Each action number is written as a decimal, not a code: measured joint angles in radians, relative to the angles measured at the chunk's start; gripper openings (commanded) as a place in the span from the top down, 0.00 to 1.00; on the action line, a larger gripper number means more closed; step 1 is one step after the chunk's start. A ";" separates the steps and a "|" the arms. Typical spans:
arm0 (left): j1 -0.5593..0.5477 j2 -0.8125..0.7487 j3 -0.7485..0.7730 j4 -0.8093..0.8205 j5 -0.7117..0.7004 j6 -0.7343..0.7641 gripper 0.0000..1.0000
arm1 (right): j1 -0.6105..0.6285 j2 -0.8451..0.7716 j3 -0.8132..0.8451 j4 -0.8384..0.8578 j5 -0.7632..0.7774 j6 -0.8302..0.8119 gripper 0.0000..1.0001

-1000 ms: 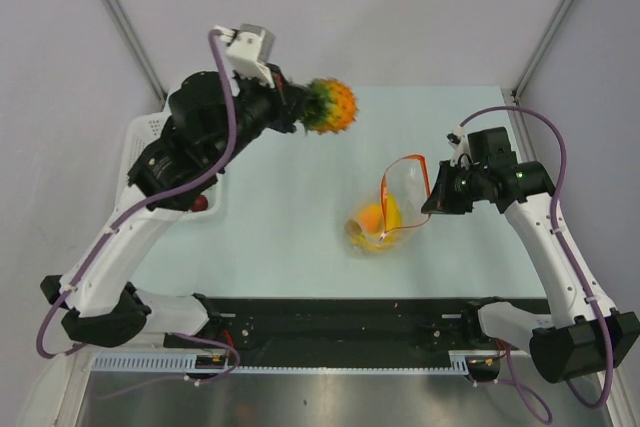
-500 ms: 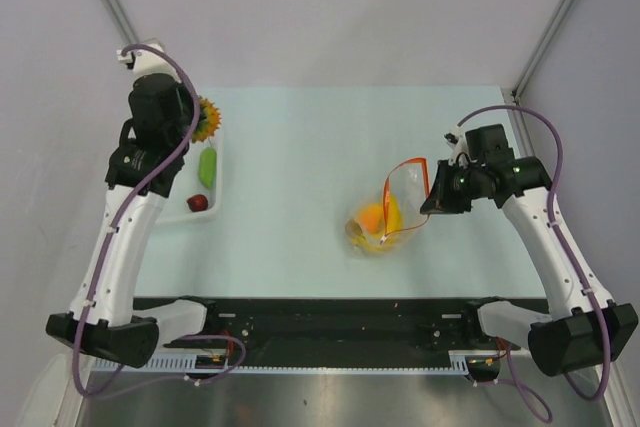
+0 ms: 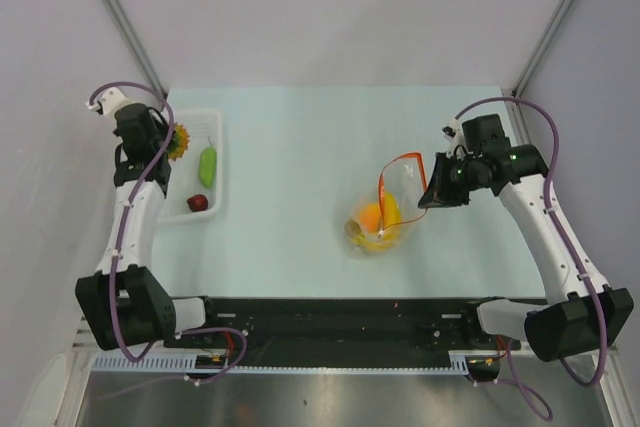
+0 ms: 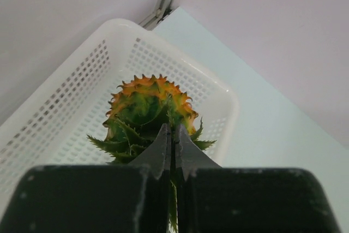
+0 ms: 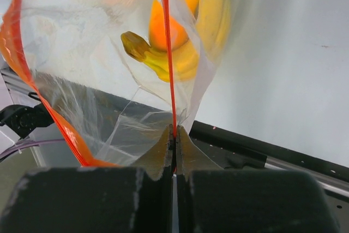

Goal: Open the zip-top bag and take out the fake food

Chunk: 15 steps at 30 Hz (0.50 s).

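The clear zip-top bag (image 3: 400, 197) with an orange-red strip hangs open at the table's middle right. My right gripper (image 3: 430, 195) is shut on its strip (image 5: 168, 69) and holds it up. Yellow bananas (image 5: 188, 53) and an orange piece (image 5: 166, 25) lie inside the bag. My left gripper (image 3: 172, 143) is shut on the green crown of the orange pineapple (image 4: 150, 105), held over the white perforated basket (image 4: 65, 96). A green piece (image 3: 207, 165) and a small red fruit (image 3: 198, 203) lie in the basket.
The white basket (image 3: 215, 122) stands at the table's left edge. Metal frame posts rise at the far left (image 3: 120, 17) and far right (image 3: 560, 17). A black rail (image 3: 330, 322) runs along the near edge.
My left arm swung left with the pineapple, from above the table's far middle to over the basket. My right gripper kept holding the bag's strip, nearly still.
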 measured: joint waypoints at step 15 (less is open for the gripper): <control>0.035 0.217 -0.047 0.296 0.079 -0.108 1.00 | -0.001 0.084 0.049 -0.007 0.011 0.045 1.00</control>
